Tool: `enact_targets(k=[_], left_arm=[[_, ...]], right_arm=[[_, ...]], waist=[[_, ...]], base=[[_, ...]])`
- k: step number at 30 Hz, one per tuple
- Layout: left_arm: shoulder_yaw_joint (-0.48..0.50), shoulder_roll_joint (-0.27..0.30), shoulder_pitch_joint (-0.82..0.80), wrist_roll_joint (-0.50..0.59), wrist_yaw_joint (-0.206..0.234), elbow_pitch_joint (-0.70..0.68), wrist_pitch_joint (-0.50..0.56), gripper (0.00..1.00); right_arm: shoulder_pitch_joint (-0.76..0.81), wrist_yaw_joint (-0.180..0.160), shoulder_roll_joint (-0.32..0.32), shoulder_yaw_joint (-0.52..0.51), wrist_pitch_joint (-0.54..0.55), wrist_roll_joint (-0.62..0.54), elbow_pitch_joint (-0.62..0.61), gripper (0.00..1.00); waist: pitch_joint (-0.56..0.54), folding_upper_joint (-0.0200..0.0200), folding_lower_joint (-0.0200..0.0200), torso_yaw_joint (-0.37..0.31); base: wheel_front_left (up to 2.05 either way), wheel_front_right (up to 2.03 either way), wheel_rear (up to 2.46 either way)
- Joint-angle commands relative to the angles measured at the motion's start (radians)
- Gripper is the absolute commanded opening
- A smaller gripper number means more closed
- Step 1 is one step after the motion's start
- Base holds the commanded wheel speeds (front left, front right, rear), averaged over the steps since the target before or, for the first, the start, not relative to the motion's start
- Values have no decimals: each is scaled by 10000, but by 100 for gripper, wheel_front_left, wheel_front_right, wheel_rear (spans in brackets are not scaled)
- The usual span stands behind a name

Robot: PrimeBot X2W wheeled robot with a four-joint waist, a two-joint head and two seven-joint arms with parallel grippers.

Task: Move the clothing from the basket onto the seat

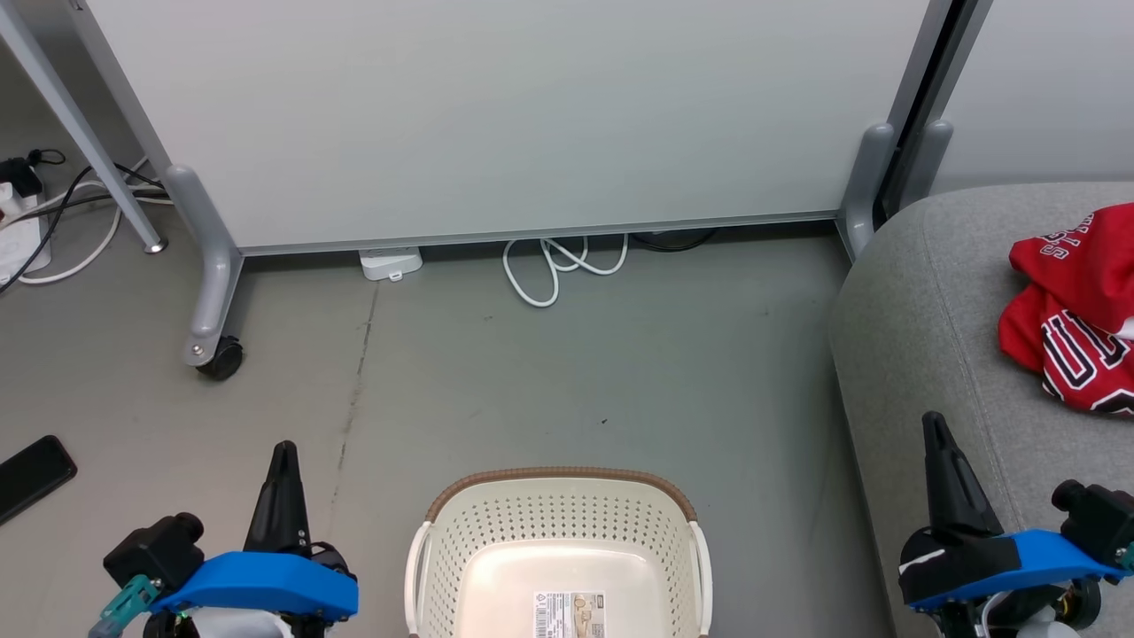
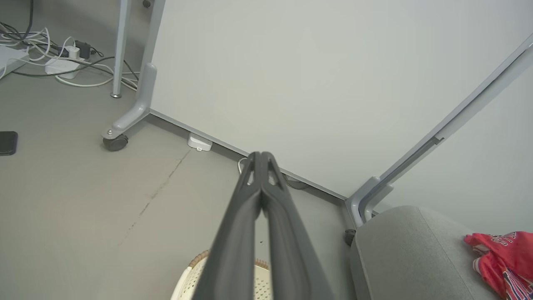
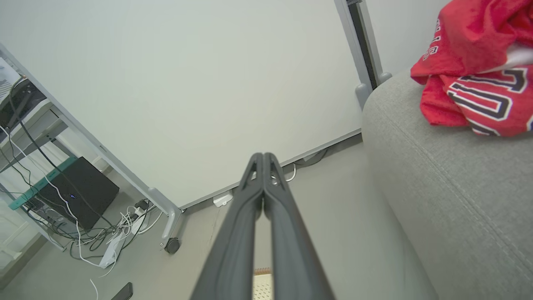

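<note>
Your left pincer (image 1: 283, 456) is clenched. Its two dark fingers (image 2: 237, 233) lie pressed together up to the tips, and there is nothing between them. Your right pincer (image 1: 935, 434) is in the same state: its fingers (image 3: 233, 241) are closed on each other and grasp nothing.

The clothing (image 1: 1076, 310) lies on the seat (image 1: 921, 354), in a crumpled red heap. It is ahead of the right pincer and to its right, well apart from the fingertips. You can read part of the black lettering with white edges on the fabric, and a little white cloth shows in the folds. In the right wrist view the heap (image 3: 479, 71) sits up and to the right of the closed tips, on top of the grey cushion (image 3: 454, 191). How high the right pincer hangs above the seat, I cannot tell.

The basket (image 1: 558, 478) stands on the floor (image 1: 549, 390) between your two pincers, to the right of the left one and to the left of the right one, touching neither. Its pale bottom is open to view, with a printed label (image 1: 571, 614) lying on it.

Ahead of both pincers stands a white panel (image 1: 532, 115) on grey feet. A looped white cable (image 1: 558, 266) lies at the panel's lower edge. To the left of the left pincer, a dark phone (image 1: 31, 474) lies flat on the floor.
</note>
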Motion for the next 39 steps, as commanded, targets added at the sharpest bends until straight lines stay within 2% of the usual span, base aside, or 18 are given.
enact_targets(k=[1, 18, 39], left_arm=[[92, 17, -252, -326, -58, -192, 57, 0], [356, 14, -305, -2804, -103, -393, 681, 0], [629, 11, -350, -5317, -165, -586, 1325, 0]], right_arm=[[-171, 1, -22, -34, 70, 345, -158, 0], [-236, 2, -24, -137, 704, 2893, -143, 0], [-311, 3, -26, -245, 1364, 5488, -120, 0]], waist=[[-4, 0, 0, -8], [-73, 0, -1, -144], [-159, 0, -1, -312]], base=[[0, 0, 0], [0, 0, 0], [0, 0, 0]])
